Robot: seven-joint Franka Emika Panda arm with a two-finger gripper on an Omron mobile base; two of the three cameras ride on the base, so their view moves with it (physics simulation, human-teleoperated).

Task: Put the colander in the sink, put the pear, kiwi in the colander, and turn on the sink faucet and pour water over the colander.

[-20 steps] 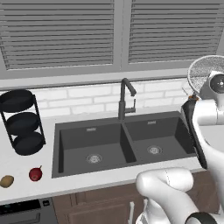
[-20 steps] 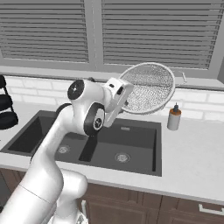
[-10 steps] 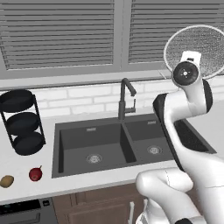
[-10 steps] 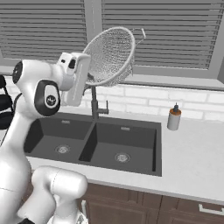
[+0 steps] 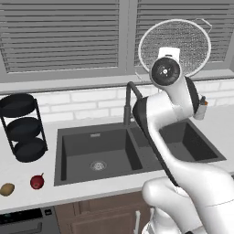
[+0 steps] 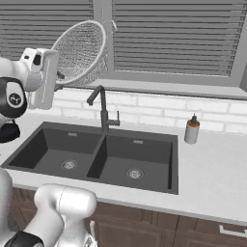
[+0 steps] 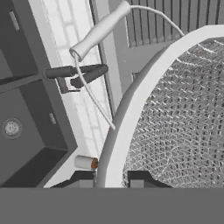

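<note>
My gripper [image 7: 110, 180] is shut on the rim of the colander [image 5: 176, 42], a wide silvery mesh bowl, and holds it tilted on edge high in front of the window. In the right base view the colander [image 6: 80, 50] hangs above the faucet [image 6: 102, 109] and the left basin of the dark sink [image 6: 48, 141]. The faucet [image 5: 129, 98] stands behind the sink [image 5: 80, 137], just left of my arm. On the counter left of the sink lie the dark-red pear [image 5: 37, 181] and the brown kiwi [image 5: 7, 188].
A black three-tier rack [image 5: 20, 128] stands at the back left of the counter. A small soap dispenser [image 6: 192, 130] sits right of the sink by the tiled wall. Window blinds run along the wall behind the colander.
My arm has swung from the right side to the left, carrying the colander up and across until it hangs over the faucet and sink. The fruits have not moved.
</note>
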